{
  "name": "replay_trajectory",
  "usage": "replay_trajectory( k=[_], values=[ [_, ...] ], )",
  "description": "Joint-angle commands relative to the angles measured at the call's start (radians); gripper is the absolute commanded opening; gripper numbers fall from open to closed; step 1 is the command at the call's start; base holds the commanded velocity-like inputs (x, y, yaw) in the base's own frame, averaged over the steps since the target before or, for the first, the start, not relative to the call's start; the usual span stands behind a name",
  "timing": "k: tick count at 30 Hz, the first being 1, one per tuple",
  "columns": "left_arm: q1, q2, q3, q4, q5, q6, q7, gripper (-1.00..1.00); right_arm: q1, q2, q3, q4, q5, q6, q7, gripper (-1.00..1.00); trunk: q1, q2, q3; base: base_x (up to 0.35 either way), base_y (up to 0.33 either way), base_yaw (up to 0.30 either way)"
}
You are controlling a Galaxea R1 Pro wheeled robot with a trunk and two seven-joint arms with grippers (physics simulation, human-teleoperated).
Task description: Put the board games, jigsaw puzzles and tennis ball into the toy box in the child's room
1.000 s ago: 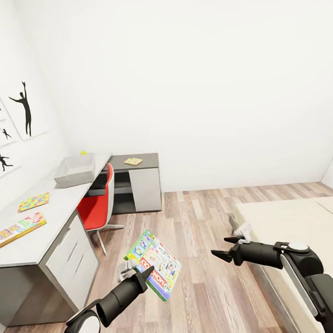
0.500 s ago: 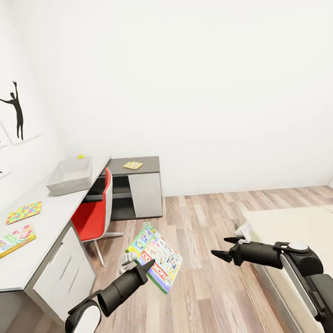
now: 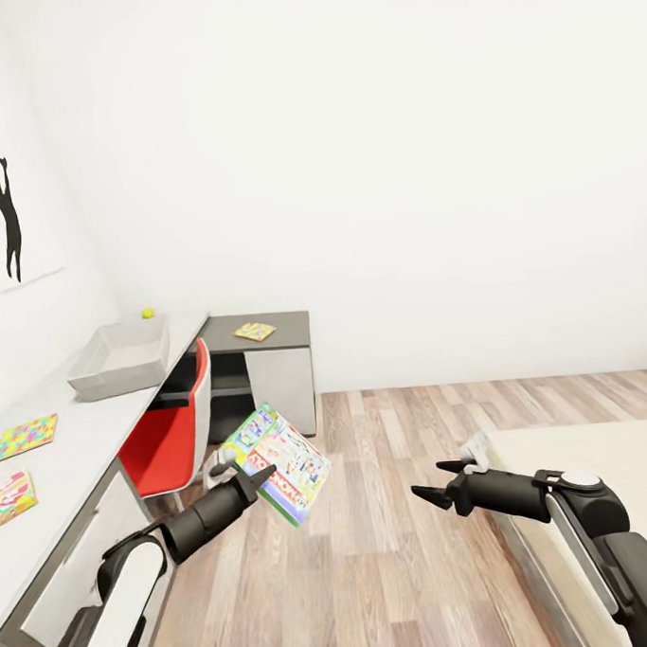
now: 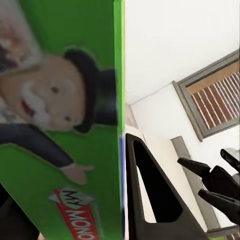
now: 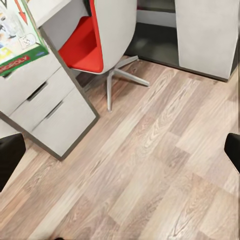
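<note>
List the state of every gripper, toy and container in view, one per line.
Left gripper: shut on the Monopoly board game, held tilted above the floor.
Right gripper: open, holding nothing.
Toy box: open-topped, on the table, no toys visible inside.
Tennis ball: on the table behind the toy box.
Jigsaw puzzle: flat on the light table top.
Second jigsaw puzzle: flat on the dark section.
Second board game: flat on the table.

board game (image 3: 276, 451): showing green, white, cartoon print
chair (image 3: 168, 433): showing red
toy box (image 3: 119, 358): showing light grey
floor (image 3: 402, 547): showing wood planks
</note>
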Motion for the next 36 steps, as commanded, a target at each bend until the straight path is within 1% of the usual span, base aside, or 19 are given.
replay_trajectory(
  k=[1,4,6,9,10,11,12,13,14,16,18,20,22,36],
  values=[
    [-0.012,0.000,0.020,-0.007,0.005,0.024,0.000,-1.00,-0.001,0.000,-0.001,0.001,-0.007,0.007,0.000,1.00,0.001,-0.002,-0.002,0.346,0.000,0.000],
    [-0.049,-0.002,0.085,-0.019,0.013,0.077,0.009,-1.00,-0.001,-0.001,-0.001,0.004,-0.008,0.005,0.000,1.00,0.001,-0.002,-0.002,0.346,0.000,0.000],
    [-0.073,-0.001,0.121,-0.023,0.026,0.104,0.023,-1.00,-0.001,-0.001,-0.002,0.005,-0.008,0.004,0.000,1.00,0.001,-0.002,-0.002,0.346,0.000,0.000],
    [-0.097,0.002,0.155,-0.027,0.059,0.127,0.060,-1.00,-0.001,0.000,-0.010,0.006,-0.009,0.004,0.000,1.00,0.001,-0.002,-0.002,0.346,0.000,0.000],
    [-0.097,0.002,0.155,-0.027,0.059,0.127,0.060,-1.00,-0.001,0.000,-0.010,0.006,-0.009,0.004,0.000,1.00,0.001,-0.002,-0.002,0.346,0.000,0.000],
    [-0.109,0.004,0.167,-0.029,0.084,0.136,0.090,-1.00,-0.001,0.002,-0.023,0.007,-0.008,0.002,0.000,1.00,0.001,-0.002,-0.002,0.346,0.000,0.000],
    [-0.116,0.004,0.172,-0.030,0.095,0.139,0.108,-1.00,-0.001,0.003,-0.029,0.007,-0.008,0.000,0.001,1.00,0.001,-0.002,-0.002,0.346,0.000,0.000],
    [-0.122,0.005,0.176,-0.030,0.105,0.142,0.126,-1.00,-0.001,0.004,-0.036,0.007,-0.008,-0.001,0.001,1.00,0.001,-0.002,-0.002,0.346,0.000,0.000],
    [-0.116,0.010,0.170,-0.028,0.093,0.145,0.131,-1.00,-0.007,0.009,-0.030,0.012,-0.002,-0.003,-0.003,1.00,0.001,-0.002,-0.002,0.000,0.000,0.000],
    [-0.104,0.020,0.169,-0.028,0.081,0.146,0.143,-1.00,-0.016,0.021,-0.026,0.011,-0.003,-0.003,-0.003,1.00,0.001,-0.002,-0.002,0.000,0.000,0.000],
    [-0.093,0.020,0.169,-0.028,0.079,0.146,0.147,-1.00,-0.016,0.021,-0.026,0.011,-0.003,-0.003,-0.003,1.00,0.001,-0.002,-0.002,0.000,0.000,0.000],
    [-0.082,0.020,0.169,-0.028,0.090,0.146,0.147,-1.00,-0.016,0.021,-0.026,0.011,-0.003,-0.003,-0.003,1.00,0.001,-0.002,-0.002,0.000,0.000,0.000],
    [-0.070,0.020,0.169,-0.028,0.089,0.146,0.147,-1.00,-0.016,0.021,-0.026,0.011,-0.003,-0.003,-0.003,1.00,0.001,-0.002,-0.002,0.000,0.000,0.000],
    [-0.069,0.020,0.169,-0.028,0.090,0.146,0.147,-1.00,-0.016,0.021,-0.026,0.011,-0.003,-0.003,-0.003,1.00,0.001,-0.002,-0.002,0.000,0.000,0.000]
  ],
)
